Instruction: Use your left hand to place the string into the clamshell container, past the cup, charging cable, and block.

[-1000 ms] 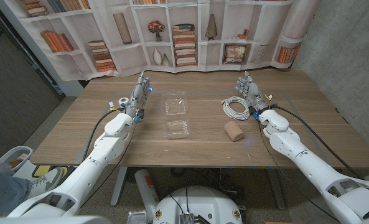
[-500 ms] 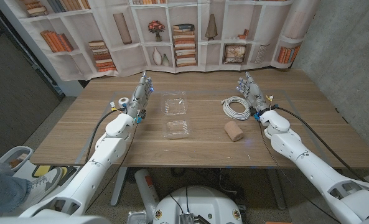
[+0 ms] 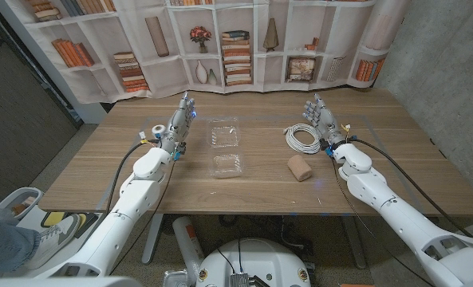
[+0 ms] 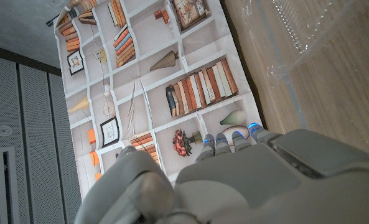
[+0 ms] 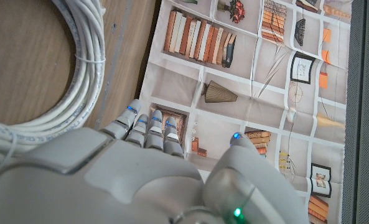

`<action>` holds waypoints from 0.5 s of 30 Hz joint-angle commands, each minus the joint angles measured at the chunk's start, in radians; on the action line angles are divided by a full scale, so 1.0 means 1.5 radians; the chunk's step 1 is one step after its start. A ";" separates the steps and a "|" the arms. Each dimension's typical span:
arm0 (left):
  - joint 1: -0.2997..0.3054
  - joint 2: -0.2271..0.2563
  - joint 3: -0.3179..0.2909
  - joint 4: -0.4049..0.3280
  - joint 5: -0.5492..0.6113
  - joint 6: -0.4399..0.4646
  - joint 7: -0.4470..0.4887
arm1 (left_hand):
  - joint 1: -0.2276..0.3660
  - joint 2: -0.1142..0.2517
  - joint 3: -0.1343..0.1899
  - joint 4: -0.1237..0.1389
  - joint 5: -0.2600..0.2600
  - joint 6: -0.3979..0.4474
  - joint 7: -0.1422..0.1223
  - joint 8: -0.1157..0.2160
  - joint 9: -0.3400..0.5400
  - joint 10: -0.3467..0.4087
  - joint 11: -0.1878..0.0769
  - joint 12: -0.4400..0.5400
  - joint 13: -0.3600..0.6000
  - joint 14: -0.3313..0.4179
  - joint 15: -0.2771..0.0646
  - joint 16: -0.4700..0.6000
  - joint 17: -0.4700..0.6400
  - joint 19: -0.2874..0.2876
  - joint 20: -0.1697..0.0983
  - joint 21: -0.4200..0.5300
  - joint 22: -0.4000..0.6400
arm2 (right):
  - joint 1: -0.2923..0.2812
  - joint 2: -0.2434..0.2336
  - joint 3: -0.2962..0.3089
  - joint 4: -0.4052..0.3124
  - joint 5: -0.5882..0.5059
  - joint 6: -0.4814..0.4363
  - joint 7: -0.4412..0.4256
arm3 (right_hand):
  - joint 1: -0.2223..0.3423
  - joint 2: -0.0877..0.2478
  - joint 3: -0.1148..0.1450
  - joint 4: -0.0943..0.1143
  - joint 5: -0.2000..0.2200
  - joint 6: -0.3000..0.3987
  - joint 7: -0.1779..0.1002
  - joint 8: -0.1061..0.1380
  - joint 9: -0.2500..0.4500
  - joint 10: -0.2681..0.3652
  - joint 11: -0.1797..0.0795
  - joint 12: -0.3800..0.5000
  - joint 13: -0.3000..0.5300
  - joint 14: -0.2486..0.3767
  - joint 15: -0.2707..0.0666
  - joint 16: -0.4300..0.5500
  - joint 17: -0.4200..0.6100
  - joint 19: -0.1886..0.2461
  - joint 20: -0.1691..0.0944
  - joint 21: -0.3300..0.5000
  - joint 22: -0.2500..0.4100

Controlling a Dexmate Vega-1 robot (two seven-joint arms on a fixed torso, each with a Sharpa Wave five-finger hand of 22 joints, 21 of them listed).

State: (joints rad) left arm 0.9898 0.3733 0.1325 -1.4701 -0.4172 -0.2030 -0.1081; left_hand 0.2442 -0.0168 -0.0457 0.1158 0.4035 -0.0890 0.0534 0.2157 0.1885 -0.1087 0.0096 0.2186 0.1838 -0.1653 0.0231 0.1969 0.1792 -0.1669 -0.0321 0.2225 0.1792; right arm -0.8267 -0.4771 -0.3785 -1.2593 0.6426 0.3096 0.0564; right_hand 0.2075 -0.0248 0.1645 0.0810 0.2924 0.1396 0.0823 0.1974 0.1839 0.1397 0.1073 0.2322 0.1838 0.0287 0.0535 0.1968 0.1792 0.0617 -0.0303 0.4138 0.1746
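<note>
The clear clamshell container lies open at the table's middle, and its plastic edge also shows in the left wrist view. A thin pale bit, perhaps the string, lies in its far half. My left hand stands to its left, fingers spread and pointing toward the curtain, holding nothing. A small white cup-like object sits just left of that hand. The white charging cable is coiled right of the container, with the tan block nearer me. My right hand stands open beside the coil.
A bookshelf-print curtain hangs behind the table's far edge. Bare wood runs along the near side of the table. A concrete wall stands at the right.
</note>
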 commanded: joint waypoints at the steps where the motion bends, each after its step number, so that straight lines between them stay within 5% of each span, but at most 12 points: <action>1: 0.032 0.015 -0.009 -0.046 0.023 -0.020 0.018 | 0.010 0.001 0.002 -0.003 0.007 0.006 0.001 0.005 0.001 0.004 -0.001 0.006 0.003 0.004 -0.001 0.006 0.001 -0.027 -0.014 0.006 0.001 | -0.004 0.001 -0.005 -0.004 -0.005 0.002 -0.001 | 0.003 0.003 0.003 -0.004 -0.001 0.003 0.000 0.002 0.002 0.004 -0.001 -0.001 0.002 0.004 0.005 0.001 0.003 0.007 -0.002 -0.001 0.002; 15: 0.061 0.030 -0.017 -0.067 0.010 -0.045 0.019 | 0.016 0.005 0.002 -0.006 0.007 0.015 0.001 0.006 0.001 0.013 -0.002 0.007 0.003 0.013 -0.002 0.006 0.001 -0.023 -0.012 0.005 0.001 | -0.005 -0.003 -0.005 -0.010 -0.007 0.001 -0.001 | 0.003 0.004 0.003 -0.005 -0.003 0.003 0.000 0.001 0.002 0.005 -0.002 -0.001 0.002 0.005 0.005 0.000 0.003 0.008 -0.003 -0.004 0.002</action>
State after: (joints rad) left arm 1.0457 0.4003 0.1188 -1.5428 -0.3936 -0.2439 -0.0856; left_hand 0.2575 -0.0117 -0.0415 0.1116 0.4074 -0.0713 0.0508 0.2157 0.1884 -0.0934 0.0072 0.2227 0.1838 -0.1525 0.0209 0.1969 0.1791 -0.1668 -0.0321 0.2225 0.1791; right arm -0.8329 -0.4819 -0.3845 -1.2721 0.6340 0.3088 0.0542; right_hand 0.2074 -0.0247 0.1684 0.0771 0.2924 0.1394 0.0823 0.1974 0.1838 0.1396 0.1073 0.2322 0.1837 0.0287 0.0535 0.1968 0.1791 0.0616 -0.0304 0.4100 0.1745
